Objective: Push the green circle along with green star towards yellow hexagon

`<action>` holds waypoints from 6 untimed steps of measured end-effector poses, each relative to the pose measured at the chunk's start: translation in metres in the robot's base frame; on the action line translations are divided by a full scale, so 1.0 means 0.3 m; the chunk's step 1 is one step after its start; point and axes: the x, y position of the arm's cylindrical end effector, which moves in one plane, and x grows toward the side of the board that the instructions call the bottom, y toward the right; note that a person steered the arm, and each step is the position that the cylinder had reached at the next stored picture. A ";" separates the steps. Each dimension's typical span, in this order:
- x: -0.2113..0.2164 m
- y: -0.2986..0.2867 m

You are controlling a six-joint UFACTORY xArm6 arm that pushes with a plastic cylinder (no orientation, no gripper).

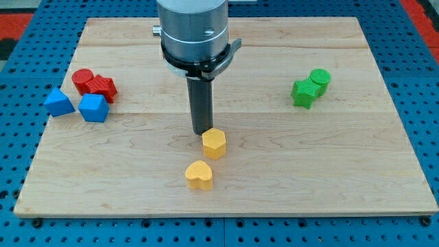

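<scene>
The green circle point(319, 79) sits at the view's right, touching the green star point(303, 93) just below and left of it. The yellow hexagon point(214, 143) lies near the board's middle. My tip point(202, 132) is right against the hexagon's upper left edge, far to the left of both green blocks.
A yellow heart point(199, 175) lies below the hexagon. At the view's left are a red circle point(83, 79), a red star point(102, 87), a blue triangle point(59, 102) and a blue cube-like block point(93, 108). The wooden board point(226, 199) ends at blue matting.
</scene>
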 end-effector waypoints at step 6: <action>-0.450 0.190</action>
